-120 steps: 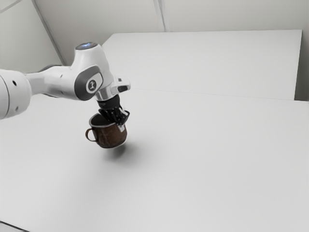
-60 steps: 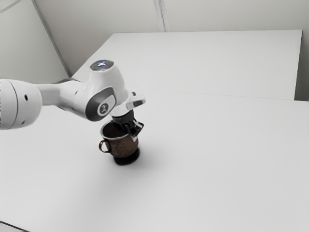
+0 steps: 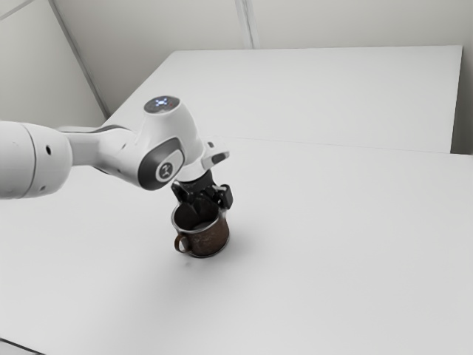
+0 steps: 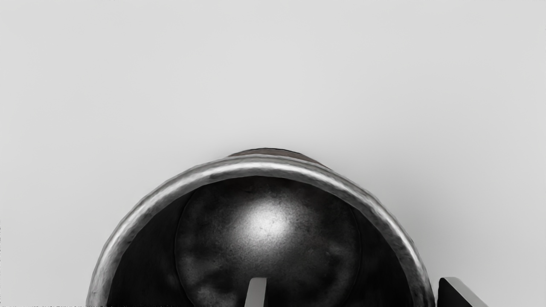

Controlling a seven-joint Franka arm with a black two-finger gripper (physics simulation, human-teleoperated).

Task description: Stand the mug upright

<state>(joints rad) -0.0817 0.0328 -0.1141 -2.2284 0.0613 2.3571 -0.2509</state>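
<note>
As the mug (image 3: pixel 209 240) stands upright left of the exterior view's centre, our claw (image 3: pixel 213 208) gapes wide astride its rim (image 4: pixel 418 273).

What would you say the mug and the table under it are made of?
The mug looks like metal: its rim shines silvery and its dark inside catches a highlight; the mottled brown outside could be rust or a coating. The table looks matt, pale and plain, perhaps laminate or painted board.
</note>
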